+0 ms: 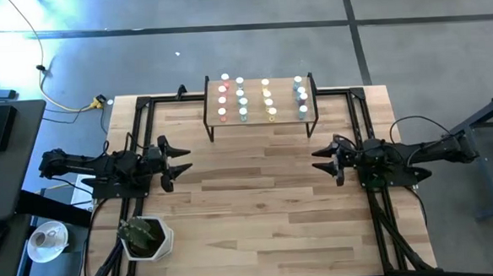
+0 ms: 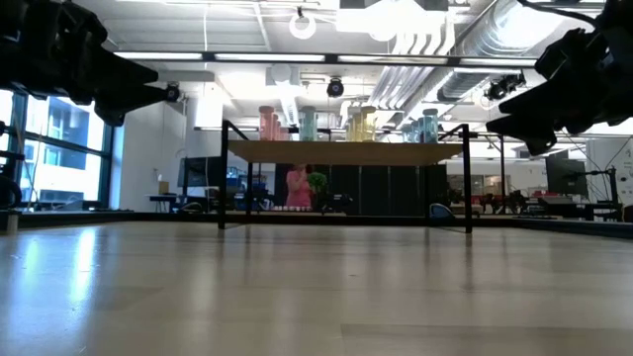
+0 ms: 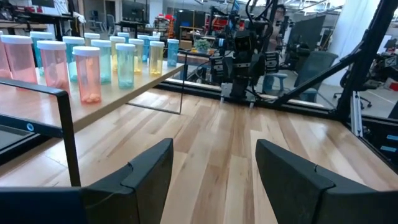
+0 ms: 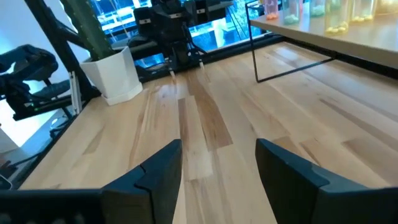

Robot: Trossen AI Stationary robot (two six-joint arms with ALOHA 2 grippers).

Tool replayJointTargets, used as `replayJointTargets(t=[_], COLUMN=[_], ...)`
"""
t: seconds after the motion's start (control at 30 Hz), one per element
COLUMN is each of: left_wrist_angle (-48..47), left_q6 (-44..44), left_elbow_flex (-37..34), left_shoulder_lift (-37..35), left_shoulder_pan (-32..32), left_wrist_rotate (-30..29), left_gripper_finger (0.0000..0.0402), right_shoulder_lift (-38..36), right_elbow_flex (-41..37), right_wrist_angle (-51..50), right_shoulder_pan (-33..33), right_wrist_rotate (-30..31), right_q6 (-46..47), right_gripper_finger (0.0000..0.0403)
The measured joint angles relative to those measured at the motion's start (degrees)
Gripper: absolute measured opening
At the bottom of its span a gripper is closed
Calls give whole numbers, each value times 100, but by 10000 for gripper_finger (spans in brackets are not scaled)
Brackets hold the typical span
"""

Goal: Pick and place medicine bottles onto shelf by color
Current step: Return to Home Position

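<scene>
My left gripper (image 1: 186, 158): fingers spread, nothing between them, hanging over the left side of the pale plank tabletop (image 1: 258, 205) and pointing across at the other arm. My right gripper (image 1: 318, 160): likewise spread and empty, mirrored on the right side and facing back. Both hang apart from the small raised light-wood shelf on thin black legs (image 1: 254, 94), which stands at the far edge, between the two arms. Its long axis runs left to right. Every tiny white-capped medicine bottle (image 1: 241, 104) I can find stands upright on it in colour rows: red-pink bottles (image 1: 224, 95) at the left end, then green bottles (image 1: 241, 94), yellow bottles (image 1: 268, 99), and blue-grey bottles (image 1: 300, 95) at the right end. The red end is nearer my left gripper, the blue-grey end nearer my right. White pot with green plant (image 1: 146, 236) sits at the near left corner. Judgement: sorting looks complete and both arms look parked, so any further move turns away from the shelf.
</scene>
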Motion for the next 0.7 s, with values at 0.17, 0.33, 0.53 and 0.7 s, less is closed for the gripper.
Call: replayJointTargets(t=[0.17,0.33,0.53,0.7], left_wrist_angle=[0,2,2,2], left_q6=[0,0,-1,-2], left_elbow_flex=[2,2,2,4], left_shoulder_lift=[0,0,0,0], left_shoulder_pan=[0,0,0,0], left_wrist_rotate=[0,0,1,0], left_gripper_finger=[220,220,220,220], right_shoulder_lift=[0,0,0,0], right_elbow_flex=[-1,-2,-4,-4], right_wrist_angle=[0,0,0,0], right_shoulder_pan=[0,0,0,0], right_wrist_rotate=[-2,-4,-4,-7], right_q6=[-78,-74,-88,-88], right_gripper_finger=[195,195,195,195])
